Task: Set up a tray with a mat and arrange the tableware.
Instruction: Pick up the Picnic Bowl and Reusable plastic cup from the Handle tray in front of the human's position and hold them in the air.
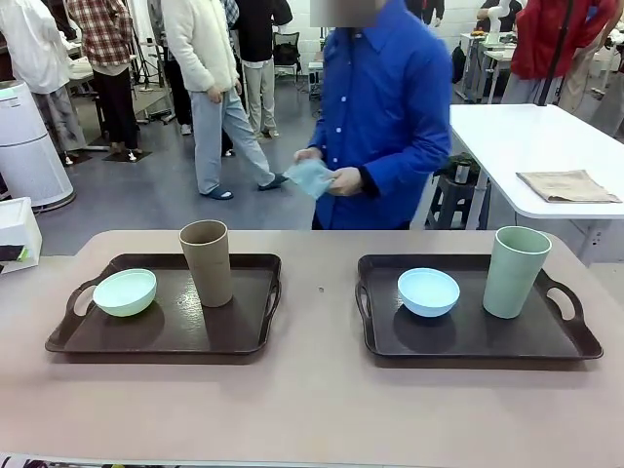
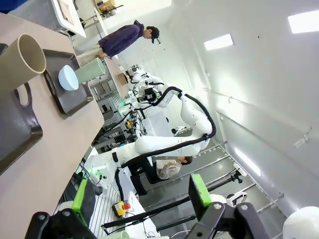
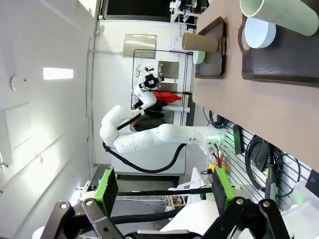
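Observation:
Two dark brown trays lie on the table. The left tray (image 1: 166,327) carries a pale green bowl (image 1: 124,292) and a tall brown cup (image 1: 207,261). On the right tray (image 1: 468,331) stand a light blue bowl (image 1: 428,292) and a pale green cup (image 1: 516,271). A person in a blue shirt stands at the far side, holding a pale blue folded mat (image 1: 312,177) in both hands. My left gripper (image 2: 139,196) is open, off the table's edge, holding nothing. My right gripper (image 3: 164,189) is also open and holds nothing, away from the trays (image 3: 284,59).
A tan folded cloth (image 1: 567,185) lies on a white table (image 1: 507,136) at the back right. A white box (image 1: 15,234) stands at the table's far left. Bare tabletop (image 1: 317,292) runs between the trays and along the front.

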`<action>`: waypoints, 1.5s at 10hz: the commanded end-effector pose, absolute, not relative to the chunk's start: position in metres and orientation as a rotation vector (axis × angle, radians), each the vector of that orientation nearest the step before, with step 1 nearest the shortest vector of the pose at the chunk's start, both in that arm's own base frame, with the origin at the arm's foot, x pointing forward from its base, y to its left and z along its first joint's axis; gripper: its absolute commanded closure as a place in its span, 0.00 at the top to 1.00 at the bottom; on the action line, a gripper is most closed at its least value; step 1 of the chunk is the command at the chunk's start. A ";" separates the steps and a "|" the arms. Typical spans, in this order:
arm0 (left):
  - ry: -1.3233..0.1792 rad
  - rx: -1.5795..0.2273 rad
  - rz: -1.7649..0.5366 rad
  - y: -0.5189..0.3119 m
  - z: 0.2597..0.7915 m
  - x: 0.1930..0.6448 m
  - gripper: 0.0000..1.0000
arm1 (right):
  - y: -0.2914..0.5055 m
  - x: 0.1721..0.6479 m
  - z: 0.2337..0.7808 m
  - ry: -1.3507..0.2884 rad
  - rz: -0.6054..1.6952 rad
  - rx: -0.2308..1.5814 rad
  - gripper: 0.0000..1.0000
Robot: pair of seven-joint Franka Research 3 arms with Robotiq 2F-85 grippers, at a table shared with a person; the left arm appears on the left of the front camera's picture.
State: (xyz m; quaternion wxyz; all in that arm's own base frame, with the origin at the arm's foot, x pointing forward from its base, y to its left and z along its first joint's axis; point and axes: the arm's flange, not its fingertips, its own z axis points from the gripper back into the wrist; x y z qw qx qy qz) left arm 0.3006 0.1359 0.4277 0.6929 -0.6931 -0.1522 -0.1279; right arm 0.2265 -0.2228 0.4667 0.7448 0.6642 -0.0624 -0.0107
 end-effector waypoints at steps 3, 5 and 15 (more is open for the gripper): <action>-0.353 -1.562 -0.291 0.139 0.430 0.300 1.00 | -0.223 0.226 0.465 -0.143 -0.012 1.473 1.00; -0.353 -1.562 -0.291 0.139 0.430 0.300 1.00 | -0.223 0.226 0.465 -0.143 -0.012 1.473 1.00; -0.353 -1.562 -0.291 0.139 0.430 0.300 1.00 | -0.223 0.226 0.465 -0.143 -0.012 1.473 1.00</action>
